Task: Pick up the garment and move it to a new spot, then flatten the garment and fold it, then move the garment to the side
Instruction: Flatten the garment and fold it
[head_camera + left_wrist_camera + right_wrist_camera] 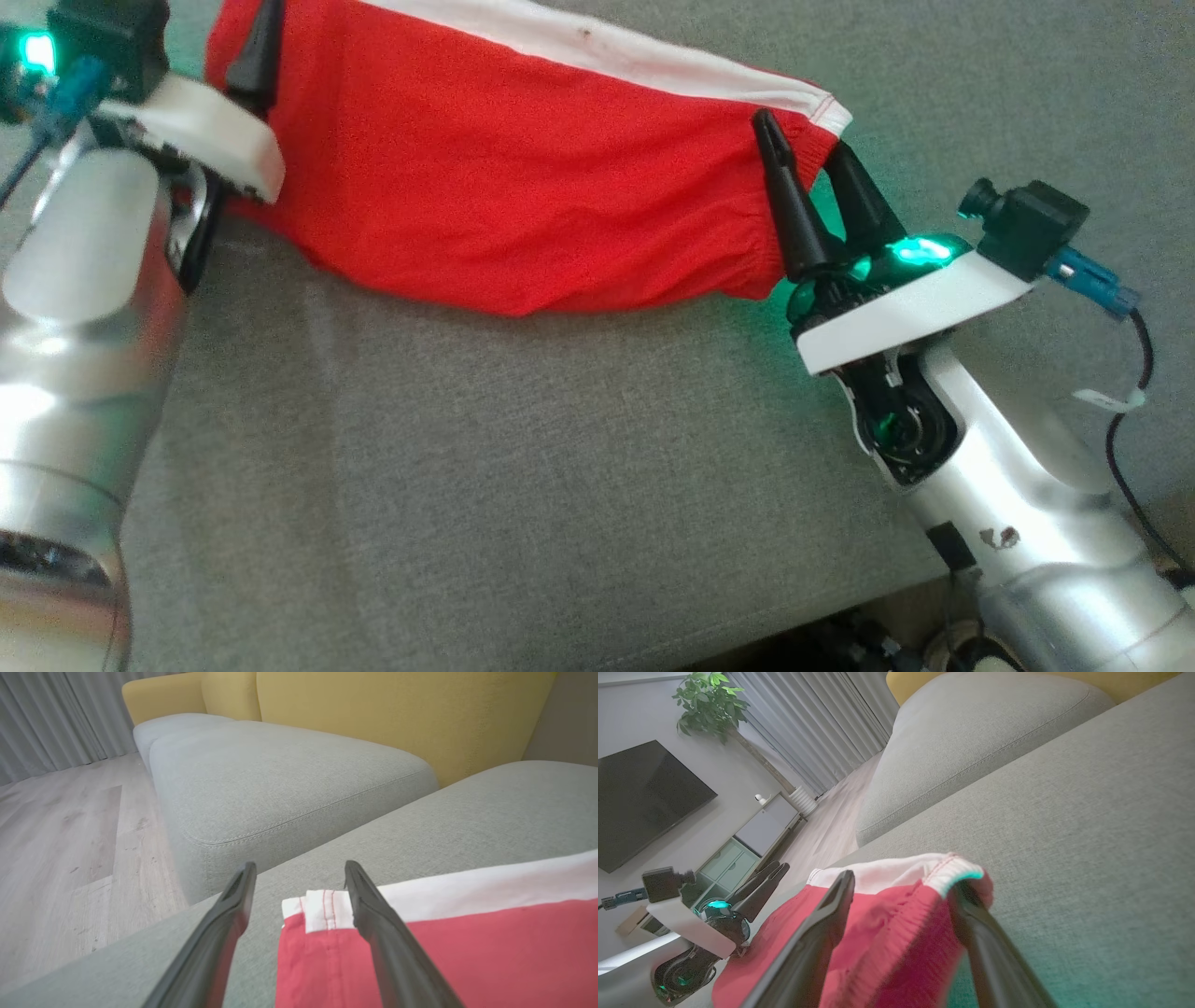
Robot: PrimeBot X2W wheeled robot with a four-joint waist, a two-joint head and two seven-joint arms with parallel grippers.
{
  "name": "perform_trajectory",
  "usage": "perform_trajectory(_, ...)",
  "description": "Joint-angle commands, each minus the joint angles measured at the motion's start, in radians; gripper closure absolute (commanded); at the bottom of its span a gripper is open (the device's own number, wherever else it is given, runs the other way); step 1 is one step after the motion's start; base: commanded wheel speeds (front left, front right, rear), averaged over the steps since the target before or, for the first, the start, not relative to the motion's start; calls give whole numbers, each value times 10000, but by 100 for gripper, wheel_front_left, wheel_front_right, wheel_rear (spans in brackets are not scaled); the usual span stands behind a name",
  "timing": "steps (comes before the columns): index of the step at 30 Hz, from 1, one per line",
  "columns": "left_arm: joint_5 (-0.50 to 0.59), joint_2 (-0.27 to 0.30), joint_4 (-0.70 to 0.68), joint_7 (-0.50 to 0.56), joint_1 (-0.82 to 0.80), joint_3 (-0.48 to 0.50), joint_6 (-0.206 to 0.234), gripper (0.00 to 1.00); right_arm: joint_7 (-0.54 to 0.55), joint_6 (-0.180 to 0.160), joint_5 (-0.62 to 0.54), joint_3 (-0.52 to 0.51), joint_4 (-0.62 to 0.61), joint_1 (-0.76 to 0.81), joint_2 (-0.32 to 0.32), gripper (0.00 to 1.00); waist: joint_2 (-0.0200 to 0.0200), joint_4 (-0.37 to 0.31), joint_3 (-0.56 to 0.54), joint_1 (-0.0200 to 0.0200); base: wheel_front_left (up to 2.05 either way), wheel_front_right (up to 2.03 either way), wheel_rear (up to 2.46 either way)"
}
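Note:
A red garment [523,177] with a white band along its far edge lies stretched across the grey sofa cushion [485,467]. My left gripper [254,51] is at its left end. In the left wrist view it [300,872] stands open, with the white-hemmed corner of the garment [322,905] between the fingers and one finger lying over the red cloth. My right gripper [810,159] is at the right end, open. Its fingers straddle the gathered elastic edge [924,896], one on top of the cloth and one with its tip tucked inside the opening.
A second grey cushion [280,779] and the yellow sofa back [397,714] lie beyond. Wooden floor [56,849] and curtains are off the sofa's end. A TV [640,798], a plant and a cabinet stand across the room. The cushion's front edge [747,635] runs near me.

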Motion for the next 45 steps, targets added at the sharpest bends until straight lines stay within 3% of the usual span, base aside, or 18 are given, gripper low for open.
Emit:
perform_trajectory(1, -48, 270, -174, -43, -1, 388, 80, 0, -61, -7, 28, -30, -203, 298, -72, 0, 0, 120, -208, 0, 0, 0, 0)
perform_trajectory(12, -290, -261, -1559, -43, 2719, 2168, 552, 0, -61, -7, 71, -134, 624, 1491, -426, 0, 0, 670, -1757, 0, 0, 0, 0)
perform_trajectory(16, -32, -582, -2329, -43, 4065, 2899, 726, 0, -61, -7, -352, -668, 840, 1957, -414, 0, 0, 913, -2330, 0, 0, 0, 0)
perform_trajectory(26, 1043, -1631, -3918, -43, 7049, 4518, 1101, 0, -61, -7, -2625, -2493, 1276, 2978, 181, 0, 0, 1544, -3653, 0, 0, 0, 0)
perform_trajectory(31, 1534, -2116, -4353, -44, 8341, 5203, 947, 0, -61, -7, -4325, -3568, 1324, 3496, 685, 0, 0, 1848, -4300, 0, 0, 0, 0)
perform_trajectory(39, 1905, -2542, -4728, -44, 9600, 5956, 771, 0, -61, -7, -6344, -4211, 1220, 4077, 1193, 0, 0, 2036, -4927, 0, 0, 0, 0)
perform_trajectory(45, 1967, -2695, -4854, -44, 10149, 6011, 706, 0, -61, -7, -6905, -4555, 1397, 4455, 1383, 0, 0, 2077, -5073, 0, 0, 0, 0)
